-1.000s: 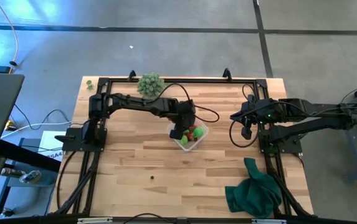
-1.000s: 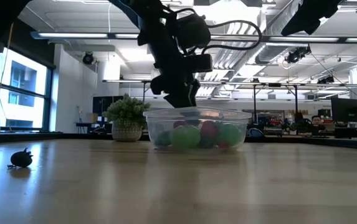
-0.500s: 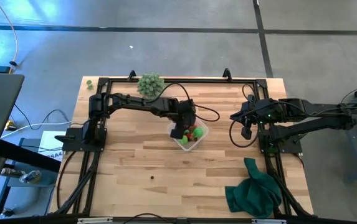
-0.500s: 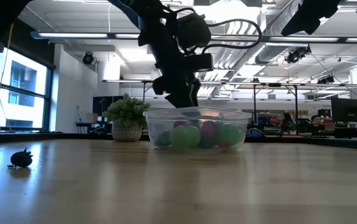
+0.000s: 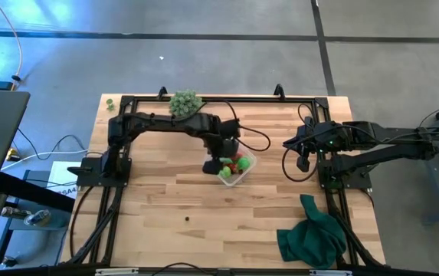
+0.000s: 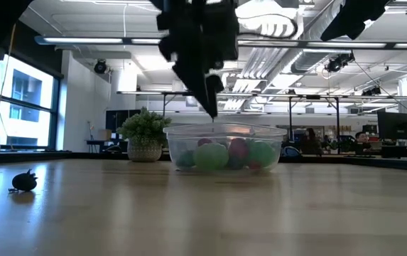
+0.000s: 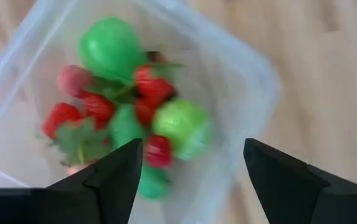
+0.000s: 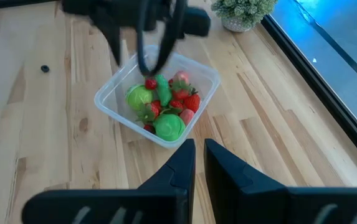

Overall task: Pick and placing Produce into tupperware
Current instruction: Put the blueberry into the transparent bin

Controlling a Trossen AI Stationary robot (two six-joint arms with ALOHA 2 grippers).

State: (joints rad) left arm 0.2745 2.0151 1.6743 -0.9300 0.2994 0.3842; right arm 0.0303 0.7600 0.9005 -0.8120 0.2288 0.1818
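On the wooden table (image 5: pixel 173 199), high view: tupperware (image 5: pixel 234 167) mid-table holding the produce (image 5: pixel 233 165); left gripper (image 5: pixel 217 162) over its left edge, green cloth (image 5: pixel 312 236) well apart toward the near right corner, bushy clump (image 5: pixel 183 102) at the far edge. Low view: a dark piece (image 6: pixel 24 181) lies alone, well left of the tupperware (image 6: pixel 226 146); office room behind. Left wrist view: fingers (image 7: pixel 106 177) spread apart above the produce (image 7: pixel 134 112), empty. Right wrist view: right gripper (image 8: pixel 199 155) pressed nearly together, parked right of the tupperware (image 8: pixel 159 99).
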